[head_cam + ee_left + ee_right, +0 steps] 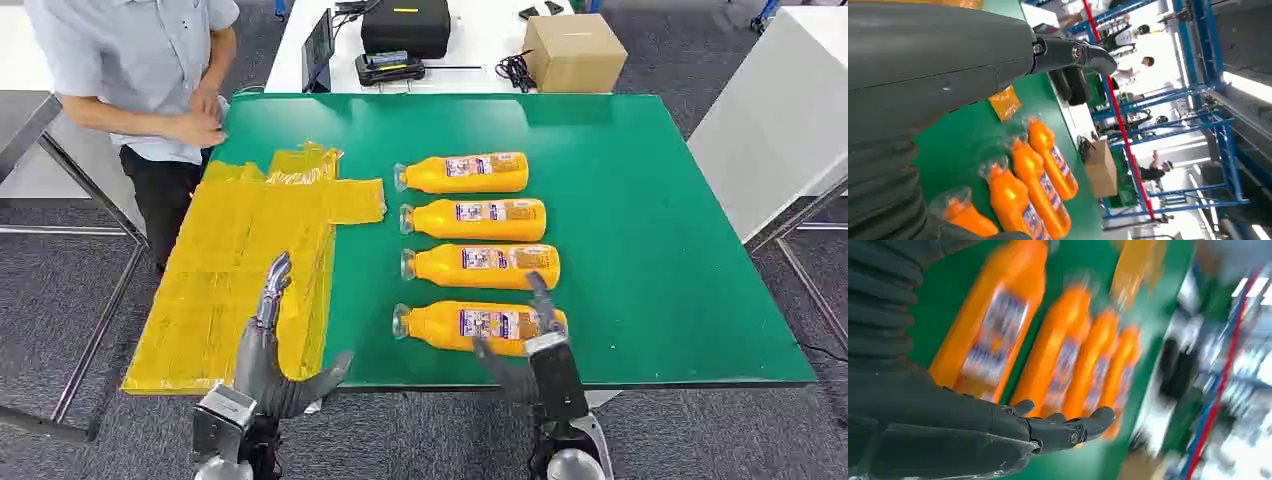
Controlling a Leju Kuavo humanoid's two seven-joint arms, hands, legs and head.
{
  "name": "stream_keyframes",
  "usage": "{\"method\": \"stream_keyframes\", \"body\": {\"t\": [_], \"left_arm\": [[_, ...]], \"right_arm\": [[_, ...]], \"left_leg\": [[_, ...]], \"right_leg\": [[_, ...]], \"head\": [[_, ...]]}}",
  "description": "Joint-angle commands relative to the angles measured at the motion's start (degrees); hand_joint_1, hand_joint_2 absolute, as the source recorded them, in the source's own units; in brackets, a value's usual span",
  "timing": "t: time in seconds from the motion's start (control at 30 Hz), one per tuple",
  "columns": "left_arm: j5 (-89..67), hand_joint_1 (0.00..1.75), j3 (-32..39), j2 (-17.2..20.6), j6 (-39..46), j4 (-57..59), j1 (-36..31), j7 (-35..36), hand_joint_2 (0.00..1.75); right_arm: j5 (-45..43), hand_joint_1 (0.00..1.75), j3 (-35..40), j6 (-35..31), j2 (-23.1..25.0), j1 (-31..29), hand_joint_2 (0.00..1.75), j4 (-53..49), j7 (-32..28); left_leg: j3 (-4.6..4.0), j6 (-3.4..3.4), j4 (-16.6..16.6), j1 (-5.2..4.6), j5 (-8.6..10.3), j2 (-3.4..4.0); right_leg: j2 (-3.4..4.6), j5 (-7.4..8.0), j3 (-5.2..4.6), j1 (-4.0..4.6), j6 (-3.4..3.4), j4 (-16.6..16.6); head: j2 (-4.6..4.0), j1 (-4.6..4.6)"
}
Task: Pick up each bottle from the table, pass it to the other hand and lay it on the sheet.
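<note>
Head view: the right hand [528, 345] hangs spread and empty over the nearest of four orange bottles [478, 325] lying on the green table [660, 240], seemingly not touching. The left hand [275, 350], wide and empty, hovers by the yellow sheet [230, 250].

You have a person [150, 70] standing at the green table's [650, 250] far left corner. Behind it, a white table [480, 45] holds a cardboard box [575, 52] and a black case [405, 25].

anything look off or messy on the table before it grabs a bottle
The four orange bottles lie in a tidy row, caps pointing toward the yellow sheet, nothing spilled. The one oddity is the sheet itself: its far end is crumpled and bunched rather than flat, while its near corner lies flush with the green table edge.
</note>
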Motion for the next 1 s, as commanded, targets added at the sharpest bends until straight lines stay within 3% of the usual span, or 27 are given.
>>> {"method": "stream_keyframes", "body": {"t": [0.03,0.2,0.33,0.6,0.9,1.0], "left_arm": [[-3.7,0.00,-4.5,0.4,1.7,4.7,-2.3,0.3,1.75],[-3.7,0.00,-4.3,0.4,1.8,4.7,-2.3,0.3,1.75],[-3.7,0.00,-4.0,0.4,2.8,5.0,-2.9,0.6,1.75],[-3.8,0.00,-4.2,0.4,3.1,4.8,-3.8,1.7,1.75],[-4.5,0.00,-4.4,0.4,3.0,5.0,-3.9,3.1,1.75],[-4.5,0.00,-4.2,0.4,2.6,4.5,-3.7,3.4,1.75]], "right_arm": [[17.2,0.00,1.1,-4.7,0.4,1.1,1.75,-5.2,-2.3],[17.4,0.00,1.2,-4.7,0.6,1.0,1.75,-4.8,-2.3],[26.5,0.00,4.0,-8.1,-1.7,0.0,1.75,-4.4,-3.6],[31.3,0.00,4.9,-10.9,-3.5,-1.4,1.75,-5.5,-3.5],[53.3,0.00,7.8,-13.3,-7.9,-4.5,1.75,1.3,4.8],[53.9,0.00,8.5,-10.1,-9.9,-6.1,1.75,5.8,6.8]], "left_leg": [[0.16,-0.08,0.0,0.01,-0.08,-0.06],[0.30,-0.12,0.0,0.06,-0.10,-0.07],[0.27,-0.09,0.0,0.06,-0.10,0.01],[0.26,-0.09,0.0,0.08,-0.12,0.03],[0.33,-0.09,0.0,0.11,-0.10,0.07],[0.28,-0.07,-0.1,0.08,-0.07,0.12]], "right_leg": [[-0.09,-0.11,0.18,0.02,-0.10,0.0],[-0.14,-0.13,0.33,0.08,-0.16,0.0],[-0.05,-0.09,0.28,0.08,-0.13,-0.1],[-0.03,-0.10,0.29,0.09,-0.13,0.0],[0.02,-0.04,0.38,0.12,-0.13,-0.1],[0.07,-0.01,0.30,0.09,-0.10,-0.1]], "head": [[0.00,-0.02],[0.00,-0.02],[0.00,-0.02],[0.00,-0.02],[0.00,-0.02],[0.00,-0.02]]}}
